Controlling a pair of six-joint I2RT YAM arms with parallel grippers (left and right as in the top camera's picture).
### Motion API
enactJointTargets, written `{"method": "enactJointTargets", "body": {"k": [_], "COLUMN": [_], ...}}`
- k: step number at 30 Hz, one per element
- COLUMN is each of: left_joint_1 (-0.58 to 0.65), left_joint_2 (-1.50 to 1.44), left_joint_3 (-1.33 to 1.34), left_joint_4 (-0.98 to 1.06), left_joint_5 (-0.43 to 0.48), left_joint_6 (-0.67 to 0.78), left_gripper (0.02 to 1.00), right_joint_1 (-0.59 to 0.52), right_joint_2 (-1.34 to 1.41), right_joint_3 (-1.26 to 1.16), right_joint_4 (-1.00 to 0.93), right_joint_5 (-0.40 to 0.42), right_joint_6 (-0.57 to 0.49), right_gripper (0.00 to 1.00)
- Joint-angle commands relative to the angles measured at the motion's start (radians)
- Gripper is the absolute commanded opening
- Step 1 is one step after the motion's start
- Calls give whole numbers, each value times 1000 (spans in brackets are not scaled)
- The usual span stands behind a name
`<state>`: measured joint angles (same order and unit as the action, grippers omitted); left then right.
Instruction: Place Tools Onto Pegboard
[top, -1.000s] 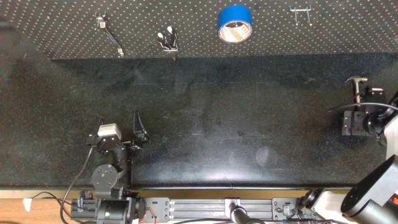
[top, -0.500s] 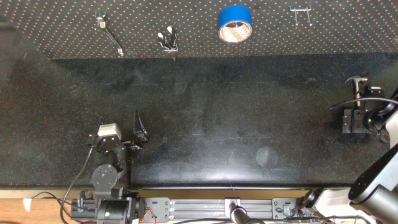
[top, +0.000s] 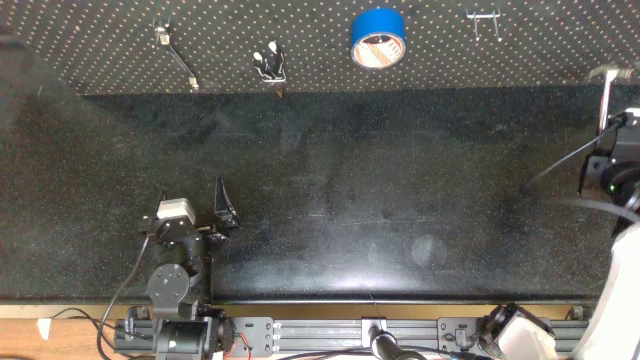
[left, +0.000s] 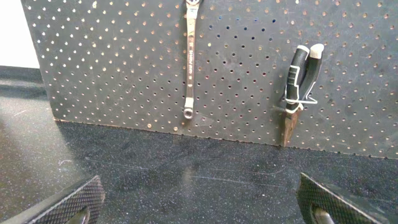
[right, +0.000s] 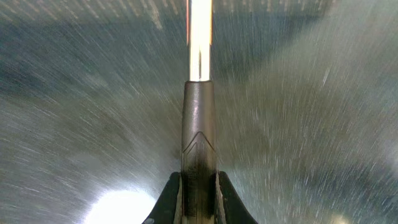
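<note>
Right gripper (right: 198, 186) is clamped low on the hammer (top: 604, 95) handle, with the head raised near the pegboard (top: 100, 40) at its right edge. Left gripper (left: 199, 190) stands wide and empty, well short of the pegboard. Risk: the low grip may let the hammer pivot and miss the bare hook (top: 485, 22).

No legible txt, nos. or labels in any view. Shank of the wrench (left: 188, 62) hanging on the pegboard (left: 112, 56): any stamping too small to read. Inner core of the blue tape roll (top: 378, 38): marks can't be made out.
</note>
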<state>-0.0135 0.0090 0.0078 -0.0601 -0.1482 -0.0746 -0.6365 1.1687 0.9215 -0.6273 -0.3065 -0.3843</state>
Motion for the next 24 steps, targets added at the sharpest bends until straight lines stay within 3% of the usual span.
{"method": "enactJointTargets", "body": {"k": [1,3,6,11,24], "left_joint_1": [5,5,5,5,5], "left_joint_2": [-6,-6,-6,-6,-6], "left_joint_3": [-2,-2,-2,-2,-2], "left_joint_4": [-5,-5,-5,-5,-5], "left_joint_5": [3,3,3,3,3], "left_joint_6": [13,13,13,13,13], "left_gripper": [996,996,996,996,996], "right_joint_1": [231,420,494,503,502], "right_joint_2": [-231,-275,-193,-47,105], "right_joint_3": [6,6,6,6,6], "right_joint_4": [18,103,129,243,251], "right_joint_5": [-54,-53,-54,-50,-32], "right_joint_6": [167,167,167,167,166], "right_gripper": [75,75,77,75,77]}}
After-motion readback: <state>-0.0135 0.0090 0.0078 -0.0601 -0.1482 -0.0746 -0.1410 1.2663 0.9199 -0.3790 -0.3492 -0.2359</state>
